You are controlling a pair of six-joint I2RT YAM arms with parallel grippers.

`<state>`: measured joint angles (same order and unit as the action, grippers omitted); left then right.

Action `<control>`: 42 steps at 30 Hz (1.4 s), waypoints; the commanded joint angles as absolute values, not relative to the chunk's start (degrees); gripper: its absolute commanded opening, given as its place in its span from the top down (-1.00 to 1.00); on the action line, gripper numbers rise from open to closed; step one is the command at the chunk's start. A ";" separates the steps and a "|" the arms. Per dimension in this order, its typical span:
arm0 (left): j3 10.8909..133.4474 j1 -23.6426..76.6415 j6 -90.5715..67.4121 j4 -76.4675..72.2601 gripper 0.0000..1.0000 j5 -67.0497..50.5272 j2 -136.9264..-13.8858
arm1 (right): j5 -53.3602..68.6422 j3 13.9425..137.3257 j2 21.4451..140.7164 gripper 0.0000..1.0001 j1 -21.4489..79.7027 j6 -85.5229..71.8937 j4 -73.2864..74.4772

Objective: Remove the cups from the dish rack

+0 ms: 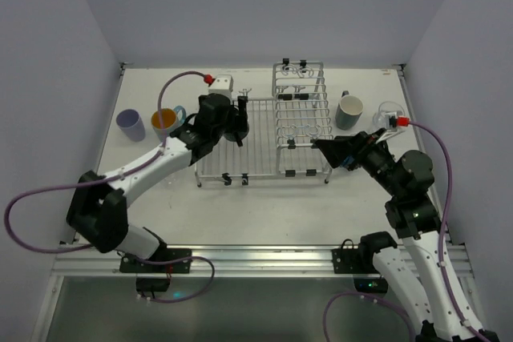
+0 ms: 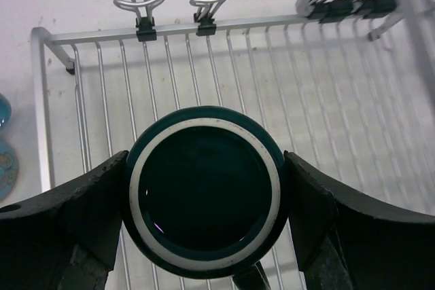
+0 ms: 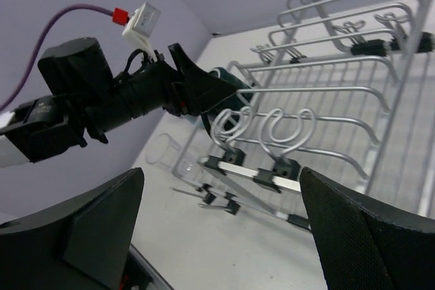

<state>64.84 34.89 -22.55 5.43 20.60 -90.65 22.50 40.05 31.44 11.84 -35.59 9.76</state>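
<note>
- Silver rack (image 1: 240, 158) sits mid-table in the top view, flat grid on the left, raised tined part on the right.
- Left gripper (image 1: 239, 123) is over the back part of the flat grid.
- Right gripper (image 1: 322, 146) is at the right side of the tined part, near its front corner.
- Off the rack on the left, a lavender tumbler (image 1: 131, 124) and a blue mug (image 1: 164, 120) with an orange inside stand upright on the table (image 1: 264, 214).
- Off the rack on the right are a grey mug (image 1: 349, 111) and a clear glass (image 1: 389, 110).
- Left wrist view: green mug (image 2: 204, 191) is held above the flat grid, the white ring of its base facing the camera.
- Left gripper straddles that mug, fingers (image 2: 88, 202) against both sides. It clamps the mug.
- Right wrist view: right gripper is spread wide, with nothing between its fingers (image 3: 367, 236).
- Wire loops of the tined part are closest to it.
- Left gripper is beyond them over the grid, the green mug showing only as a teal sliver at its tip.
</note>
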 commanded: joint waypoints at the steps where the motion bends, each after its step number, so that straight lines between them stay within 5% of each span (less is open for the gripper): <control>1: 60.04 34.98 -27.23 -4.30 0.69 16.72 -75.02 | 28.38 38.68 30.59 -0.98 13.27 -44.11 0.36; 7: 48.97 35.07 -33.11 -12.54 0.71 -0.66 -57.43 | 23.57 38.58 30.94 -0.98 21.34 -48.95 -6.15; 16: 38.24 35.16 -47.36 -31.62 0.75 -19.76 -47.12 | 19.78 36.74 37.70 -0.90 34.09 -53.79 -17.66; 28: 32.34 35.24 -55.63 -46.14 0.81 -23.29 -46.23 | 15.47 39.37 48.60 -0.65 47.37 -54.23 -26.27; 34: 31.38 35.51 -57.39 -47.90 0.81 -24.08 -46.23 | 16.43 40.17 52.38 -0.28 49.04 -55.19 -34.00; 38: 30.94 35.51 -57.13 -47.38 0.74 -23.73 -45.70 | 18.19 40.61 55.54 -0.22 49.31 -56.51 -40.15; 42: 30.94 35.60 -57.22 -46.67 0.56 -23.91 -45.35 | 18.46 40.25 58.00 0.33 49.57 -58.79 -44.03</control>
